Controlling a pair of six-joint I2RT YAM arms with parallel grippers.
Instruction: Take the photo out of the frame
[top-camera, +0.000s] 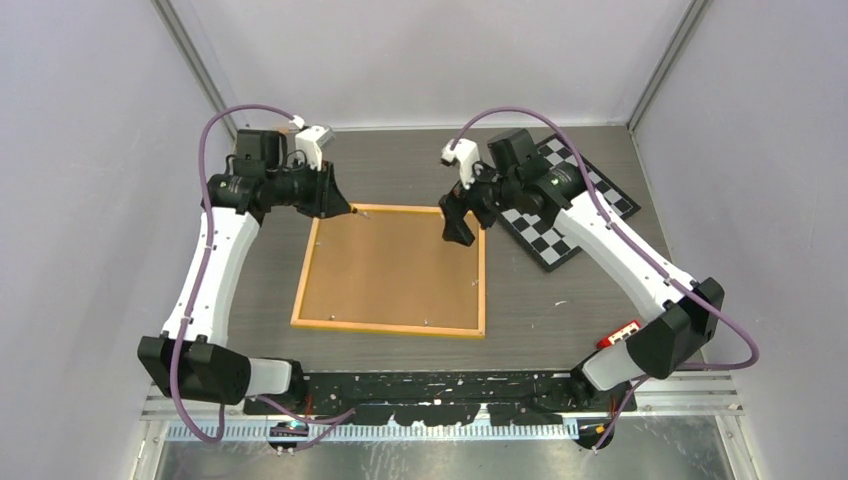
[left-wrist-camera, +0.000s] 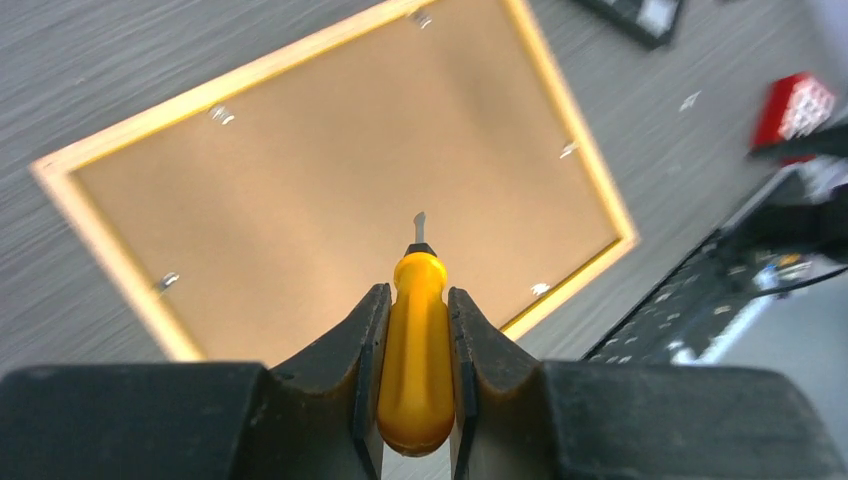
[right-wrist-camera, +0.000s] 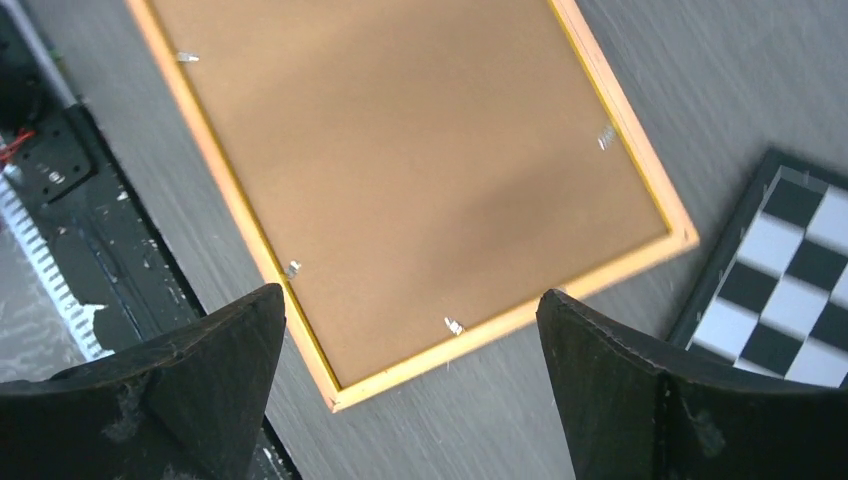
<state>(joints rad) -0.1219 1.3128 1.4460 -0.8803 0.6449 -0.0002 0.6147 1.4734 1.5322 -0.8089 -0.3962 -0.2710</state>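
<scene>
The yellow-orange frame (top-camera: 390, 328) lies face down on the table, its brown cork-like back (top-camera: 395, 265) up, with small metal clips (right-wrist-camera: 453, 325) along the edges. The photo is hidden under that back. My left gripper (top-camera: 342, 206) hovers at the frame's far left corner, shut on a yellow-handled screwdriver (left-wrist-camera: 415, 350) whose metal tip points down at the cork. In the left wrist view the frame's border (left-wrist-camera: 112, 260) runs below the gripper (left-wrist-camera: 418, 295). My right gripper (top-camera: 458, 226) hangs open over the far right corner with nothing between its fingers; its wrist view shows the gripper (right-wrist-camera: 408, 295) above the frame's edge (right-wrist-camera: 520, 316).
A black-and-white checkerboard (top-camera: 560, 215) lies just right of the frame, close to the right arm; its corner (right-wrist-camera: 780, 290) shows in the right wrist view. A small red object (top-camera: 620, 333) sits by the right arm's base. Grey walls close in on three sides.
</scene>
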